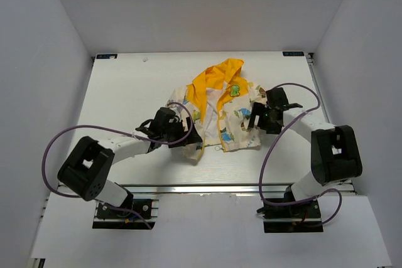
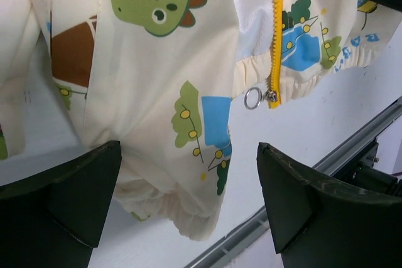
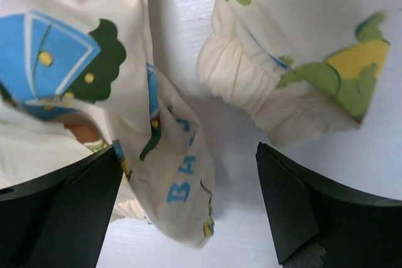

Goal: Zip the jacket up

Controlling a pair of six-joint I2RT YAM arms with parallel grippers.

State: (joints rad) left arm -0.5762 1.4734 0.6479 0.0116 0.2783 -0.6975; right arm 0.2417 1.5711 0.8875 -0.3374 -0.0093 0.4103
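The jacket (image 1: 233,117) lies crumpled at the table's middle, cream with cartoon prints, its yellow-orange hood (image 1: 217,76) toward the back. My left gripper (image 1: 183,133) is open over its left hem; in the left wrist view (image 2: 188,199) the hem (image 2: 182,205) lies between the fingers. The yellow zipper (image 2: 275,36) ends at a slider with a metal ring pull (image 2: 252,98) at the hem, right of my left gripper. My right gripper (image 1: 254,123) is open at the jacket's right side. In the right wrist view (image 3: 188,208) a hem corner (image 3: 182,192) hangs between the fingers, with a sleeve cuff (image 3: 251,86) beyond.
The white table (image 1: 125,92) is boxed in by white walls on three sides. An aluminium rail (image 2: 352,149) runs along the near edge, close to the jacket's hem. Purple cables (image 1: 63,136) loop from both arms.
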